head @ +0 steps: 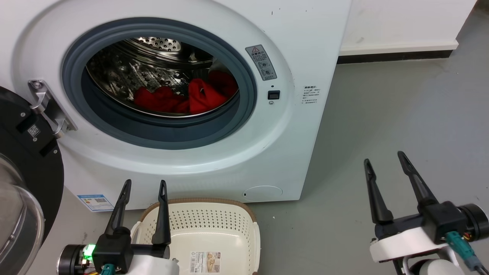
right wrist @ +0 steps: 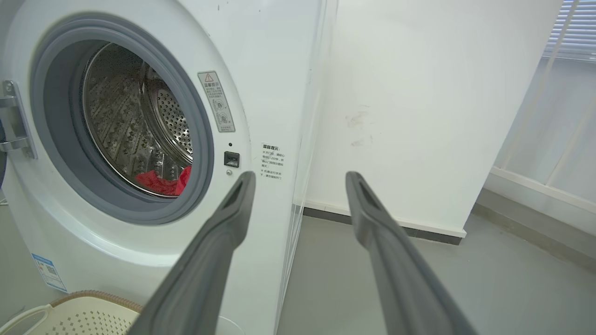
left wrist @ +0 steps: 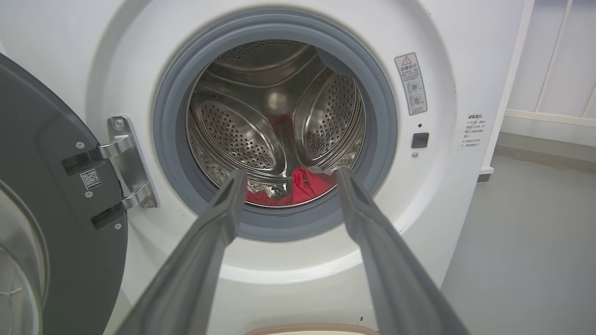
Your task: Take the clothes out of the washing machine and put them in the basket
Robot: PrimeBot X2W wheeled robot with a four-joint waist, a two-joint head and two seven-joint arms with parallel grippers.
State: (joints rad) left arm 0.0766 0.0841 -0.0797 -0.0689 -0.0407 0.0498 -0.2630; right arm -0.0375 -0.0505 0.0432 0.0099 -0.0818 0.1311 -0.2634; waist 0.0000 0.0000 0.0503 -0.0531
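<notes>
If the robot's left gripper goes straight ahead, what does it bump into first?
Probably the red clothes inside the washing machine, though the left gripper might graze the grey ring first; depth is unclear.

Illumination is bright, even and diffuse in all three views. Shadows are soft; the floor (head: 344, 126) darkens slightly beside the washing machine (head: 214, 168). The steel drum (head: 126, 68) carries sharp specular glints. Both wrist views show wide-angle bowing at the edges. The fingers (left wrist: 200, 260) of the left gripper (left wrist: 288, 174) and the right gripper (right wrist: 300, 176) blur toward the bottom edge; distant surfaces are sharp.
</notes>
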